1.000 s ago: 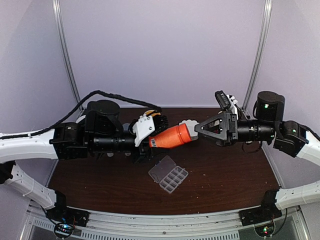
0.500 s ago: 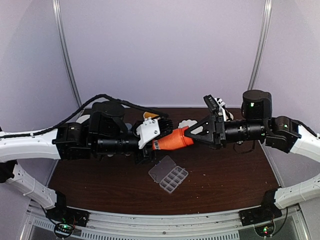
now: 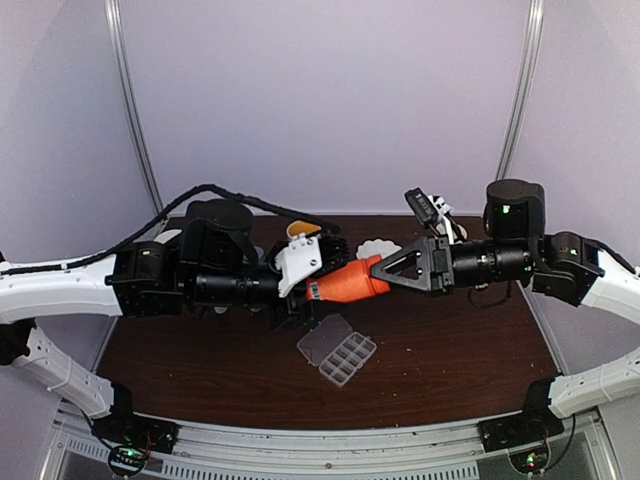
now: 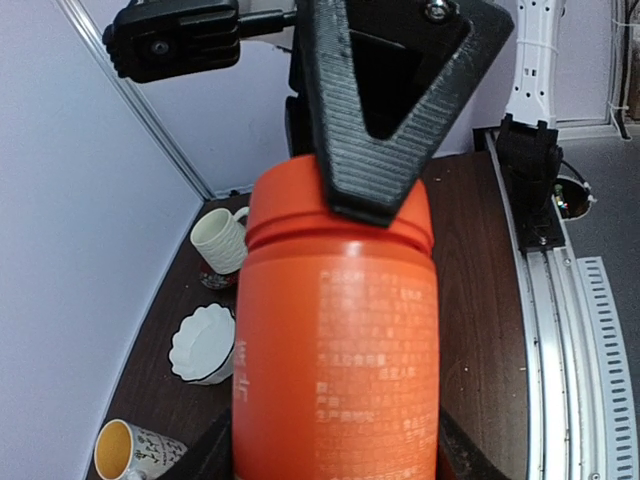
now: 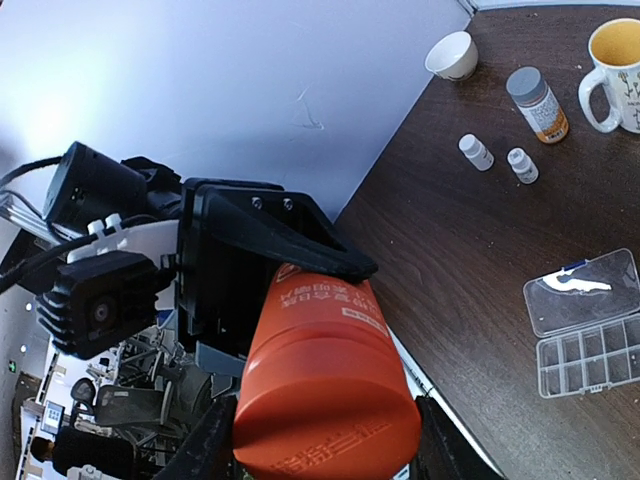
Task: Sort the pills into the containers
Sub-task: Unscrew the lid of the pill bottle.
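An orange bottle (image 3: 345, 281) hangs level above the table between the two arms. My left gripper (image 3: 316, 288) is shut on its body, a finger on each side of the orange bottle (image 4: 335, 340). My right gripper (image 3: 380, 270) comes from the right, and its fingers press both sides of the bottle's cap (image 5: 325, 420). The clear pill box (image 3: 338, 350) lies on the table below with its lid swung open. Its small containers (image 5: 590, 355) show in two rows in the right wrist view. No pills are visible in any view.
A white scalloped dish (image 3: 378, 247) sits behind the bottle, with a pale mug (image 4: 220, 240) and a yellow-lined mug (image 4: 130, 450) near it. Two small white bottles (image 5: 475, 152), a grey-capped bottle (image 5: 537, 103) and a white cup (image 5: 452, 54) stand on the dark table.
My right gripper has moved left onto the bottle's cap and its jaws have narrowed around it. The left gripper has held the bottle steady.
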Tool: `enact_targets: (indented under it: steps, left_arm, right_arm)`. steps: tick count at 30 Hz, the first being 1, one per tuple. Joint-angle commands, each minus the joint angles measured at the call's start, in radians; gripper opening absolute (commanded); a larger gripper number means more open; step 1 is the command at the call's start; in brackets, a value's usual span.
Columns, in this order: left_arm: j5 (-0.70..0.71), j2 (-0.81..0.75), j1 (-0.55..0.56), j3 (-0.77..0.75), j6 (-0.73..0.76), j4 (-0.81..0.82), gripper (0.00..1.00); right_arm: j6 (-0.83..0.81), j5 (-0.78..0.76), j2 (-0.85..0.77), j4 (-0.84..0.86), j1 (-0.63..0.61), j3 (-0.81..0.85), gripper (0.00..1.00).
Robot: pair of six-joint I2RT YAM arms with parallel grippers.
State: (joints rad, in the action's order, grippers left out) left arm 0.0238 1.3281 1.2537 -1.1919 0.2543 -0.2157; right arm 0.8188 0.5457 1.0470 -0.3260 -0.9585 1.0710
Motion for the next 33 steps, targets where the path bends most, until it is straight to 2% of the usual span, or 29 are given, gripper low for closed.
enact_targets:
  steps: [1, 9, 14, 17, 24, 27, 29, 33]
  left_arm:
    - [-0.181, 0.002, -0.01, -0.068, -0.092, 0.017, 0.27]
    - [-0.471, 0.023, -0.046, -0.126, -0.233, -0.007, 0.28]
    - [-0.619, 0.037, -0.068, -0.132, -0.325, 0.03, 0.27]
    - [-0.665, 0.044, -0.074, -0.129, -0.352, 0.058, 0.27]
    - [-0.745, 0.07, -0.076, -0.143, -0.401, 0.093, 0.27]
    - [-0.783, 0.078, -0.078, -0.142, -0.419, 0.107, 0.28]
    - [-0.804, 0.085, -0.079, -0.143, -0.433, 0.109, 0.27]
    - [-0.833, 0.087, -0.077, -0.144, -0.446, 0.11, 0.27]
  right_arm:
    - [-0.169, 0.043, -0.047, 0.041, -0.017, 0.017, 0.2]
    - [-0.507, -0.006, -0.105, 0.016, -0.056, 0.003, 0.2]
    - [-0.719, -0.037, -0.195, 0.135, -0.089, -0.094, 0.16]
    - [-0.857, -0.075, -0.248, 0.167, -0.104, -0.138, 0.1]
    - [-1.175, -0.013, -0.233, 0.027, -0.107, -0.107, 0.1]
    - [-1.3, -0.008, -0.237, 0.009, -0.108, -0.109, 0.08]
    - [-1.443, 0.03, -0.251, -0.016, -0.108, -0.124, 0.05]
    - [-1.597, 0.006, -0.275, -0.008, -0.12, -0.147, 0.03]
